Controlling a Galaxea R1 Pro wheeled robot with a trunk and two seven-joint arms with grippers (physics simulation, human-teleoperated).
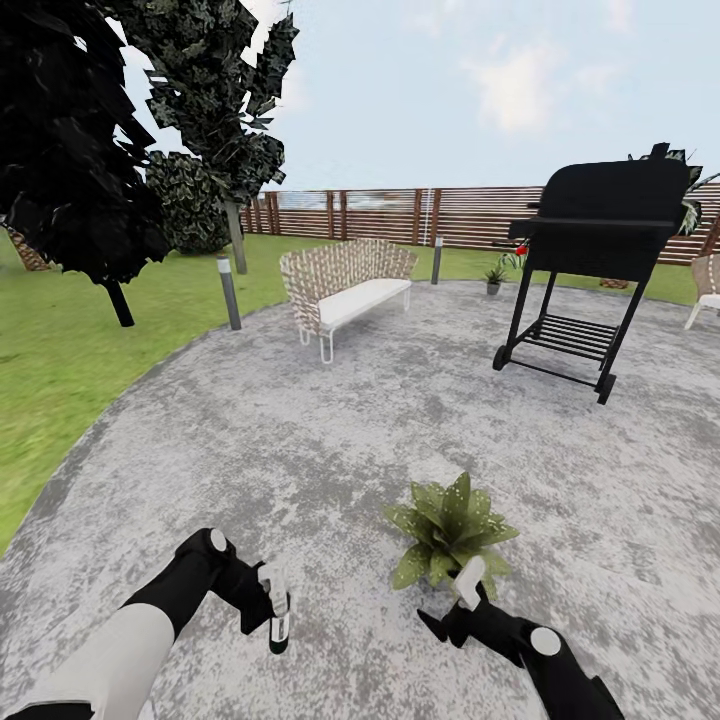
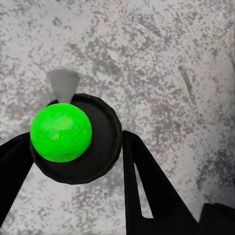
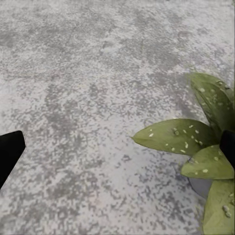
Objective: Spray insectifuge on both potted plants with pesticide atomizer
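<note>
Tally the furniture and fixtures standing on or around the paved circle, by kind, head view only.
Wicker bench: 1
Black grill cart: 1
Bollard lamps: 2
Green-leaved potted plants: 2
Chair at the right edge: 1
Total: 7

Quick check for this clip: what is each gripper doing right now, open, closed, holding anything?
Left gripper: closed on the pesticide atomizer.
Right gripper: open, holding nothing, beside the potted plant.
</note>
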